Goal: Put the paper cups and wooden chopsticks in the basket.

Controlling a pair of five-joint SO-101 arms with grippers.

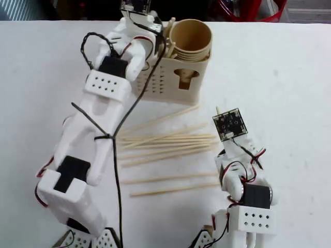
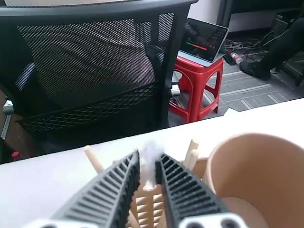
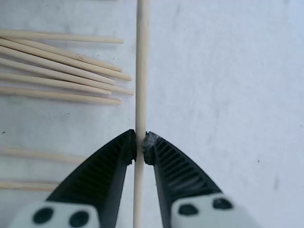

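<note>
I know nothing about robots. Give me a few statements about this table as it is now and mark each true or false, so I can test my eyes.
1. The right gripper is clamped on one thin wooden chopstick. True.
2. The tan paper cups lie on their sides on the white table. False: they stand stacked inside the cream slotted basket.
3. Several loose wooden chopsticks lie on the table between the arms. True.
4. The basket holds no chopsticks yet. False: a few upright chopsticks stand in it beside the cups.
5. The left gripper is down among the loose chopsticks. False: it is over the basket.
</note>
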